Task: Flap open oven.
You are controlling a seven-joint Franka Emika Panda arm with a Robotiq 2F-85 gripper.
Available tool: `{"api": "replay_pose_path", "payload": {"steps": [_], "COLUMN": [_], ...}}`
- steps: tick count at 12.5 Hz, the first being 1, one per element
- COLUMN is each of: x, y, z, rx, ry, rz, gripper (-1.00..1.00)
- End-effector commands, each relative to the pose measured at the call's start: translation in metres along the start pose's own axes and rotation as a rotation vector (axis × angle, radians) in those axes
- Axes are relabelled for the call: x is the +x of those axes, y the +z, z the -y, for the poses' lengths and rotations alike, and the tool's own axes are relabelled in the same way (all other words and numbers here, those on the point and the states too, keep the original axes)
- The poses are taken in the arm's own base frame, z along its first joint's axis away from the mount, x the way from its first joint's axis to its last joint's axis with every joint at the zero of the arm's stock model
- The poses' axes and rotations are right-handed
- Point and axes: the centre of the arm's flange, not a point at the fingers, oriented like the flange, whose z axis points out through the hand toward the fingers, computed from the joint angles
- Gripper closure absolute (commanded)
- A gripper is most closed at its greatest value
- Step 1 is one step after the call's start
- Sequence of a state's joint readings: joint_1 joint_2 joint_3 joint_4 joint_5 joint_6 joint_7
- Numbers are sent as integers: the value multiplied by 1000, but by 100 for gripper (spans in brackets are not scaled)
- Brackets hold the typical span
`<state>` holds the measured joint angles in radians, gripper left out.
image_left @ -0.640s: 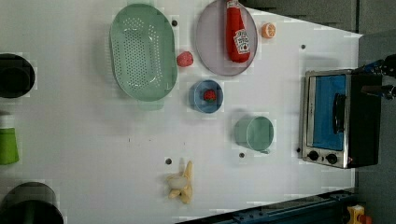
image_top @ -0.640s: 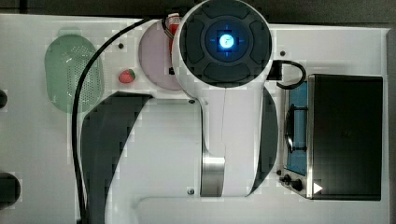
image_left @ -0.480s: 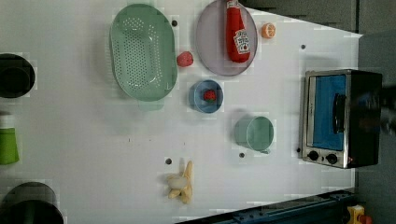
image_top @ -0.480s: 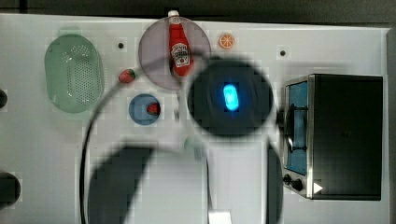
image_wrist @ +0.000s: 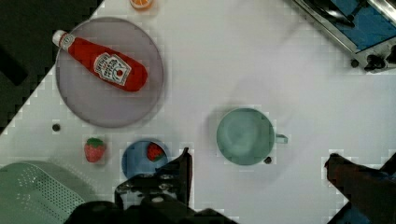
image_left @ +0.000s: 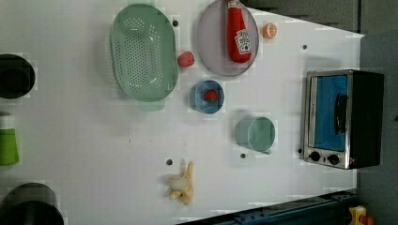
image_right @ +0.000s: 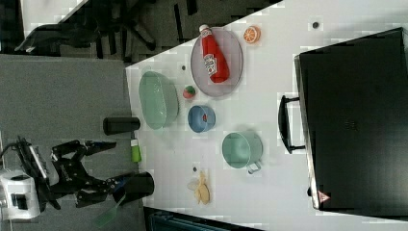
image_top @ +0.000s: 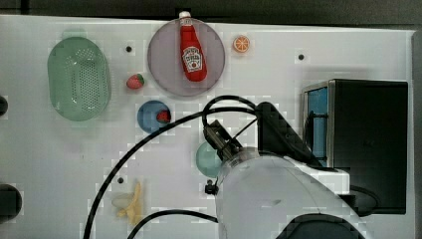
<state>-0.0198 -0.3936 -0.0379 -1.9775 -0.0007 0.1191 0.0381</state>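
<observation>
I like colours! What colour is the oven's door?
Blue glass on the oven, clearest in the left view.

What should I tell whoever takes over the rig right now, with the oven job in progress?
Gripper: open, holding nothing, above the white table near the teal cup.
Oven: at the left view's right edge of the table, blue glass door shut, dark bar handle untouched.
Done: nothing on the oven yet.
Left: bring the fingers to the handle and flap the door down and open.
</observation>
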Motion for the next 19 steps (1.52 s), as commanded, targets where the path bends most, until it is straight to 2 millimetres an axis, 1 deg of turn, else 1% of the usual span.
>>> {"api": "replay_pose_path", "payload": {"steps": [1,5,6,8,10,12,14,15,16,19], "x": [7,10,12,24,41,62,85,98,111,144], "y": [37,46,48,50,54,64,79,86,93,120], "z": [4,-1,-4,-12,-23,-38,-55,-62,-70,-94], "rx": [-74,-87,-87,-68,-39,-23,-31,-38,-47,-77], "ry": [54,49,28,-95,-293,-471,-654,-713,-733,-683], "rz": [55,69,73,72,64,69,72,61,50,41], "gripper": [-40,55,65,65,65,65,65,65,65,65]}}
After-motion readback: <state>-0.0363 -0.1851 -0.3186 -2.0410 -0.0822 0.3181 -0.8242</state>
